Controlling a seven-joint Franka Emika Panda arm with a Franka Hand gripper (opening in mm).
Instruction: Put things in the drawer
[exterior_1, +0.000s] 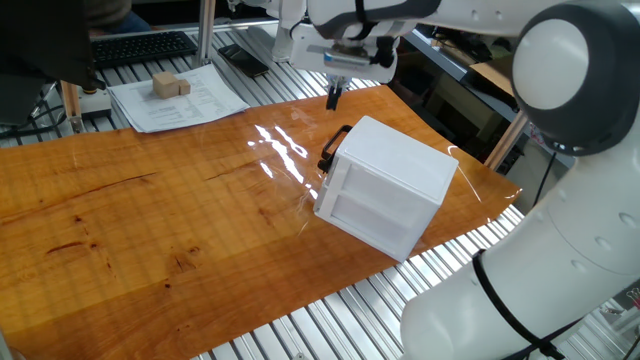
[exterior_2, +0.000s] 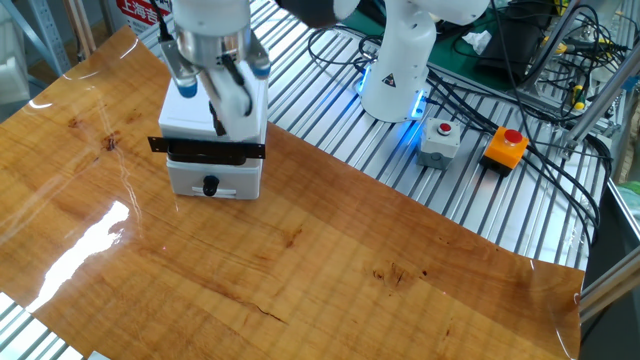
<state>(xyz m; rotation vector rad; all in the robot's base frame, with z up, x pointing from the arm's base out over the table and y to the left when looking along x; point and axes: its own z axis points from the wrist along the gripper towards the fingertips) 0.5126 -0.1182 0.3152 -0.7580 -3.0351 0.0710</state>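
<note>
Gripper: the gripper hangs high above the cabinet's handle side, touching nothing. Dark fingers sit tight together with no gap showing, pinched closed on nothing.
Cabinet: the white cabinet stands near the table's right edge, toward the far right corner in one fixed view.
Drawer: the drawer with its curved black handle looks pushed in, or very nearly; its front faces left along the table, so its sliding axis runs lengthwise down the wooden top. A second front below carries a round black knob.
Cubes: two pale wooden cubes sit off the table altogether, side by side and touching, on a sheet of paper past the far edge, well apart from the cabinet.
Surroundings: a keyboard lies behind the paper. In the other fixed view, the robot base glows blue, with a grey button box and an orange one on the slatted frame.
In the way: nothing lies on the wood between cubes and cabinet.
</note>
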